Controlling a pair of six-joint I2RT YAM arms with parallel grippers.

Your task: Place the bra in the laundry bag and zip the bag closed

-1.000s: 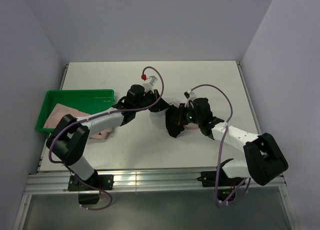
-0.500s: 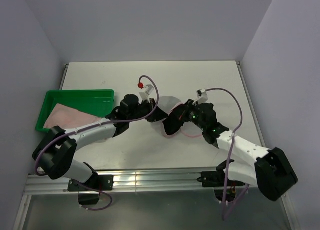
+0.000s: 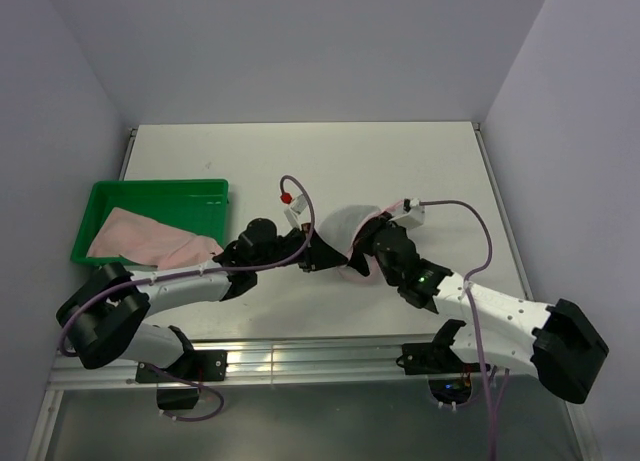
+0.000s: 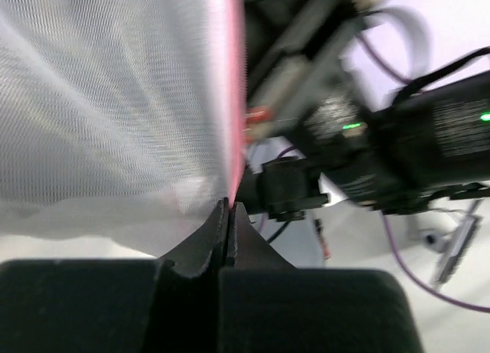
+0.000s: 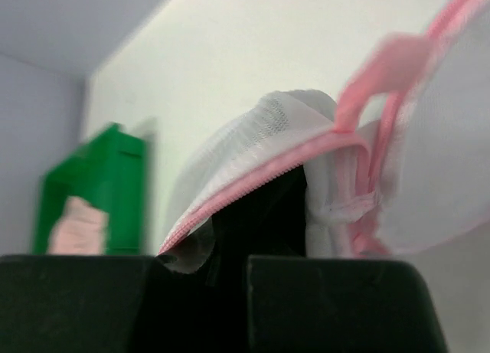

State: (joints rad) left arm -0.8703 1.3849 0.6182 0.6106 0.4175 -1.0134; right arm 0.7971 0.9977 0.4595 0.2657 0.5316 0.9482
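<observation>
Laundry bag (image 3: 345, 224) sits about mid worktop (image 3: 300, 161), a bit toward the near edge, bunched up between the 2 grippers; can't tell if its underside touches the surface. Left gripper (image 3: 314, 255) is at the bag's left side. In the left wrist view the jaws are pressed together with the pink zipper trim (image 4: 234, 100) pinched at the tips, and white mesh fills the space to the left of it. Right gripper (image 3: 358, 260) is at the bag's near right side, jaws almost fully closed. In the right wrist view the bag's rim and mesh fold sit right at its tips, but it reads as a grip on a black cloth item going into the bag. The zipper tab (image 5: 385, 58) sticks up at the top right there, loose, in neither gripper. The bag mouth gapes open and dark under the trim. Green tray (image 3: 160, 188) is by the left edge of the worktop, well apart from the bag. Cloth (image 3: 148, 239), pink, lies flat in the tray, with its right end over the tray's near right corner. 1 item visible partly inside the bag.
</observation>
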